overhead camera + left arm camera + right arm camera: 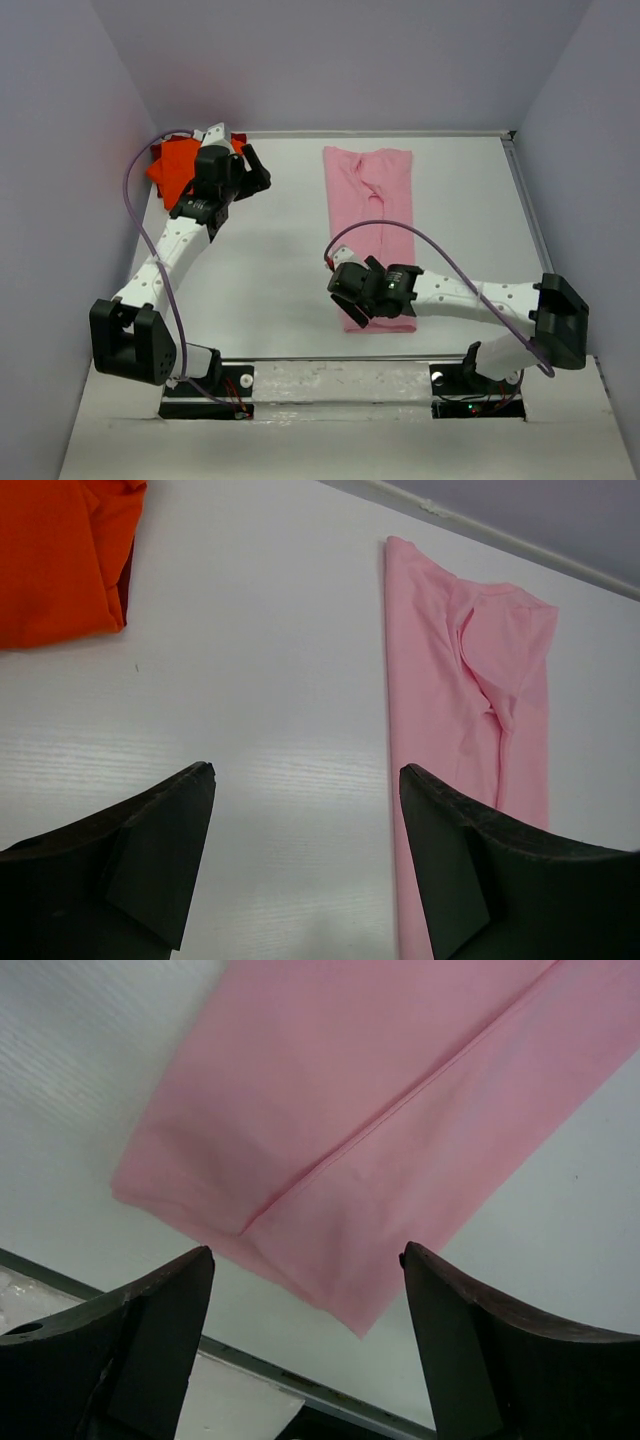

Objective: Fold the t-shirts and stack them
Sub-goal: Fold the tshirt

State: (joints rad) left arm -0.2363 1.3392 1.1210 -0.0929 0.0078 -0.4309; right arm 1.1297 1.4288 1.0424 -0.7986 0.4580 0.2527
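Right gripper (pixel 305 1260), black fingers spread, hovers over the near hem of the pink shirt (pixel 372 215), a smooth, long folded strip on the glossy white table (pixel 270 270). Left gripper (pixel 305 775), also spread and empty, sits beside the bunched orange shirt (pixel 172 168) in the far-left corner.

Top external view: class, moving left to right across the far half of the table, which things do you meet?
orange t-shirt → left gripper → pink t-shirt
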